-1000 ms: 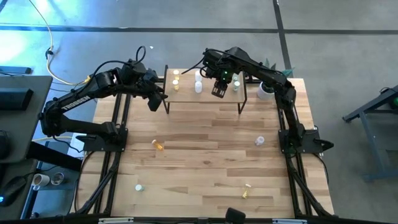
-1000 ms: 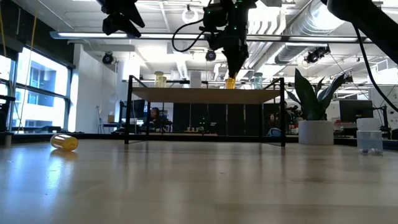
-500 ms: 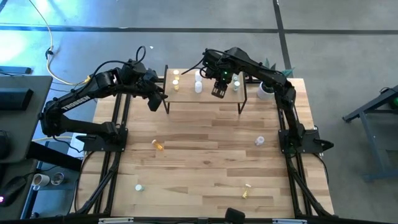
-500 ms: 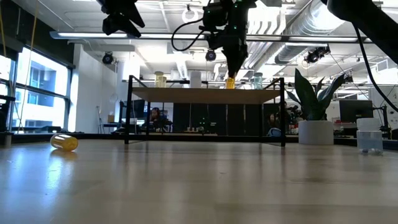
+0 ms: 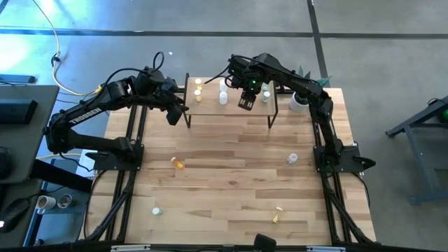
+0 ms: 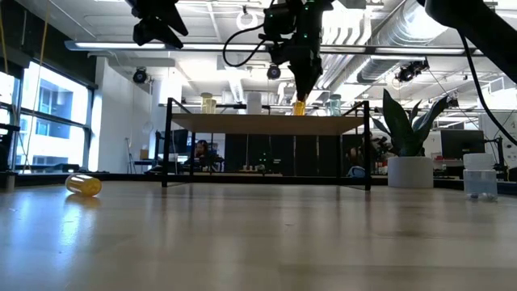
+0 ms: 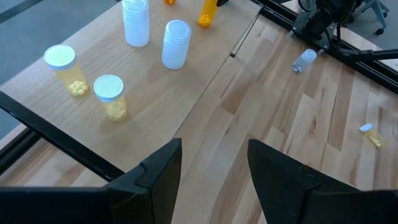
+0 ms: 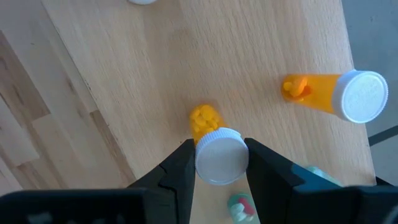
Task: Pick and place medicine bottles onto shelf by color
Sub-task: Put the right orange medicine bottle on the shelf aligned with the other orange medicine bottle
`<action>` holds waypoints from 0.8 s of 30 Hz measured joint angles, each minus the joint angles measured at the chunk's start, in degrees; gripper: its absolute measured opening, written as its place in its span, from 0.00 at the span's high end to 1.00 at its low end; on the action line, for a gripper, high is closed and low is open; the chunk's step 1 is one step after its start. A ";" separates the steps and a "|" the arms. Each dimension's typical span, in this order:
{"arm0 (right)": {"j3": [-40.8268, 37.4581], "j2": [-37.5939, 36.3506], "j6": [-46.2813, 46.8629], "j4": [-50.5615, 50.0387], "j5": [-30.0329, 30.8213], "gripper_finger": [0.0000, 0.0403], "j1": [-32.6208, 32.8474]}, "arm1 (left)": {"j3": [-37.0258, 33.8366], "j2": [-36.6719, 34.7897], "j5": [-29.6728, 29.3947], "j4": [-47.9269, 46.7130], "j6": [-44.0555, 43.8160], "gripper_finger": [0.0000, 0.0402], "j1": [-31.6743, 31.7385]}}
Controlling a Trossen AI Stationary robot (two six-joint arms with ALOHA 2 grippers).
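The light-wood shelf [image 5: 231,115] [image 6: 266,123] stands at the table's far side. On it stand two yellow bottles [image 7: 65,68], two white bottles [image 7: 176,43], an orange one [image 8: 323,96] and two pale green ones [image 8: 239,208]. My right gripper [image 8: 221,163] [image 5: 246,103] is above the shelf's right half, shut on another orange bottle [image 8: 204,119] [image 6: 300,107]. My left gripper [image 7: 214,168] [image 5: 173,115] hangs open over the shelf's near left corner, with nothing between its fingers. My right gripper pinches the orange bottle's white cap [image 8: 221,155] between its two fingers, one on each side. The fingers come from above, pointing steeply down. The bottle is upright below them, and in the low view its base looks set on the shelf board.
Several small bottles lie loose on the table: an orange one [image 5: 178,162] [image 6: 83,185] at the left, a clear one [image 5: 292,159] at the right, two more [image 5: 156,211] [image 5: 278,214] near the front. A potted plant [image 6: 408,137] stands right of the shelf.
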 joint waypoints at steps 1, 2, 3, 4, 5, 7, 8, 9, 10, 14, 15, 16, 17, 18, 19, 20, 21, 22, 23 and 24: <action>0.00 0.00 0.00 0.00 0.00 0.71 0.00 | 0.00 0.00 0.00 0.00 0.00 0.57 0.00; 0.00 0.00 -0.02 0.00 0.00 0.69 0.00 | 0.00 0.00 0.00 0.00 0.00 0.57 0.00; 0.00 0.00 0.00 0.00 0.02 0.68 0.00 | 0.00 0.00 0.00 0.00 0.00 0.57 0.00; 0.00 0.00 0.00 0.00 0.06 0.67 0.00 | 0.00 0.00 0.00 0.00 0.00 0.57 0.00; 0.00 0.00 0.00 0.05 0.13 0.65 0.00 | 0.00 0.00 0.00 0.00 0.01 0.57 0.00; 0.00 0.00 0.16 0.30 0.23 0.62 0.00 | 0.00 0.00 0.00 0.00 0.00 0.57 0.00; 0.00 0.00 0.23 0.40 0.67 0.61 0.00 | 0.00 0.00 0.01 0.00 0.00 0.57 -0.01; 0.00 0.00 0.29 0.42 1.40 0.60 0.00 | 0.00 0.00 0.00 0.00 0.00 0.57 0.00; 0.00 0.00 0.37 0.42 2.18 0.59 0.00 | 0.00 0.00 0.02 0.00 0.01 0.57 0.00; 0.02 0.00 0.42 0.59 2.73 0.59 0.00 | 0.00 0.00 0.01 0.00 0.01 0.57 0.00; 0.02 0.00 0.42 0.59 2.73 0.59 0.00 | 0.00 0.00 0.02 0.00 0.00 0.57 0.00; 0.04 0.00 0.42 0.59 2.72 0.58 0.00 | 0.00 0.00 0.02 0.00 0.00 0.57 0.00; 0.07 0.00 0.43 0.58 2.65 0.58 0.00 | 0.00 0.00 0.02 0.00 0.01 0.57 0.00; 0.07 0.00 0.44 0.57 2.38 0.58 0.00 | 0.00 0.00 0.02 0.00 0.00 0.57 0.00; 0.07 0.00 0.52 0.55 2.11 0.58 0.00 | 0.00 0.00 0.02 0.00 0.01 0.57 -0.02; 0.07 0.00 0.95 0.41 2.08 0.58 0.00 | 0.00 0.00 0.02 0.00 0.01 0.57 0.00; 0.07 0.00 1.80 0.27 2.05 0.58 0.00 | 0.00 0.00 0.02 0.00 0.02 0.57 0.00; 0.07 0.00 2.37 0.22 2.03 0.58 0.00 | 0.00 0.00 0.02 0.00 0.02 0.57 0.00; 0.16 0.00 3.13 0.08 2.03 0.58 0.00 | 0.00 0.00 0.02 0.00 0.02 0.57 -0.01; 0.66 0.00 3.77 -0.44 2.03 0.58 0.00 | 0.00 0.00 0.02 0.00 0.02 0.57 0.00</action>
